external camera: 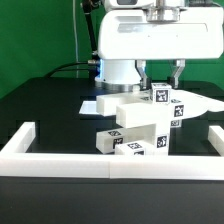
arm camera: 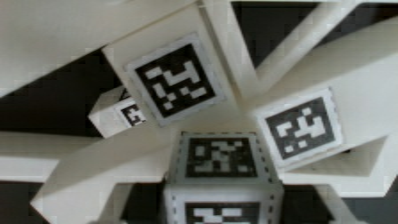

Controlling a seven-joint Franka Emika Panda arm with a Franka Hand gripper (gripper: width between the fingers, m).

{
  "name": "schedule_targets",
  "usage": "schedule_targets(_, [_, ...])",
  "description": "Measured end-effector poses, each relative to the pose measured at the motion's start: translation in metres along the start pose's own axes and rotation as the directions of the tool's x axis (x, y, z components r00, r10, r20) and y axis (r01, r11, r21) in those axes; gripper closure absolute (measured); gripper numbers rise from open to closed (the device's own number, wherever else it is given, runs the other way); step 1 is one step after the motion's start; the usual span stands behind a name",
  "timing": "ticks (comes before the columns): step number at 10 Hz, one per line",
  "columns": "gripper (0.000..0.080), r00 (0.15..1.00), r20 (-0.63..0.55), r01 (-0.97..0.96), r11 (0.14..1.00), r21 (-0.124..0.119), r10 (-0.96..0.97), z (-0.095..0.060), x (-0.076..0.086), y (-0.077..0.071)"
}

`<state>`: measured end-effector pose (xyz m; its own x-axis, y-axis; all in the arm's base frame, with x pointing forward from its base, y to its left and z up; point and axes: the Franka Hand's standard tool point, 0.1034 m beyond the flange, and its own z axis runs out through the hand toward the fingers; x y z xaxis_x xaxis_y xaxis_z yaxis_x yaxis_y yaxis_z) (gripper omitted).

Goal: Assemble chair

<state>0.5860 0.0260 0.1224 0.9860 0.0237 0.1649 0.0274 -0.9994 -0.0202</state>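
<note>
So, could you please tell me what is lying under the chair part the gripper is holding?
Under the held chair part, other white tagged pieces are stacked on the black table. How they touch underneath is hidden. The gripper is shut on the top part.

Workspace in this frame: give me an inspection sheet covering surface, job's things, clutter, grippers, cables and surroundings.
Surface: black table top, bordered by a long white rail at the front and sides.
Job's things: white blocky plastic chair parts with black-and-white square tags, stacked mid-table; one square post lies low in front.
Clutter: a flat white sheet lies behind the parts; whether it carries tags cannot be told.
Grippers: two-finger gripper shut on the top of the chair parts.
Cables: a dark cable runs behind the robot base.
Surroundings: green backdrop behind the table.
</note>
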Motion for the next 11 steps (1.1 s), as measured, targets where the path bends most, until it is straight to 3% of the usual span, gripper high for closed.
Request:
schedule_targets(4, [0.0512, 0.963, -0.002, -0.270, 0.963, 0.001, 0.270, -0.0005, 0.0008, -0.0001])
schedule_targets(9, [0.0511, 0.836, -0.002, -0.549, 0.836, 0.003, 0.549, -0.0009, 0.0016, -0.0010])
schedule_targets(11, [0.0511, 0.747, 0.002, -0.665, 0.747, 0.009, 0.665, -0.0009, 0.0016, -0.0021])
